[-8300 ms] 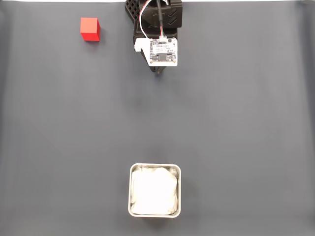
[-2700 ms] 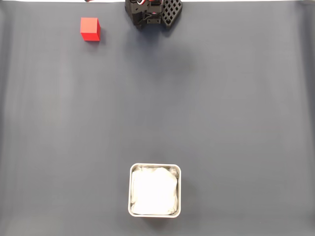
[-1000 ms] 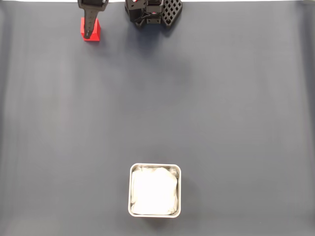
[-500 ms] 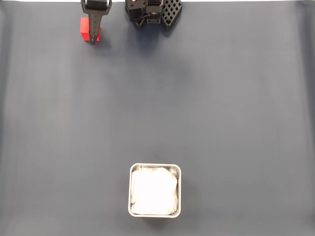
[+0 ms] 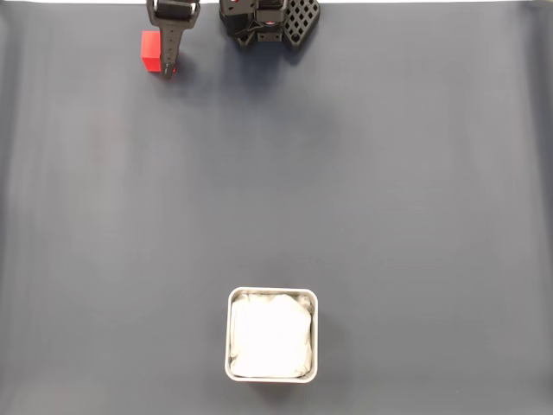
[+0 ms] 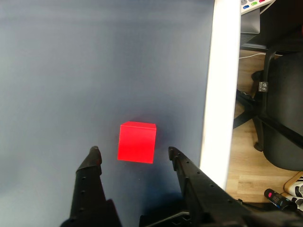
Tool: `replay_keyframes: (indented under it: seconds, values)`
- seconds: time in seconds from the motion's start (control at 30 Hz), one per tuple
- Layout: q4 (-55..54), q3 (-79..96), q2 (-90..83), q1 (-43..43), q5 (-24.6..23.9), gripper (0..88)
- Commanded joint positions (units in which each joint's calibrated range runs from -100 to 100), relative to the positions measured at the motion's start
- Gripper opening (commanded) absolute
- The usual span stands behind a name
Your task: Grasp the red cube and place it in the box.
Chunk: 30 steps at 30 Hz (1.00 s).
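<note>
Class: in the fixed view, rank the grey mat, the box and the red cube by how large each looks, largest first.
1. The grey mat, spanning nearly the whole picture.
2. The box, near the bottom edge.
3. The red cube, partly covered by the end effector, yet clearly smaller than the box.

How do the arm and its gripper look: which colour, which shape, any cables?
The gripper is matte black plastic with two long fingers that narrow to rounded tips and carry small round holes. In the fixed view the arm base is black with a perforated grid part, and no wires show clearly on it.
</note>
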Motion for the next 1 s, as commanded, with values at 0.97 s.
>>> replay_keyframes:
  seconds: [0.97]
  values:
    - [-4.28, 3.31, -2.74, 1.12, -1.32, 30.2]
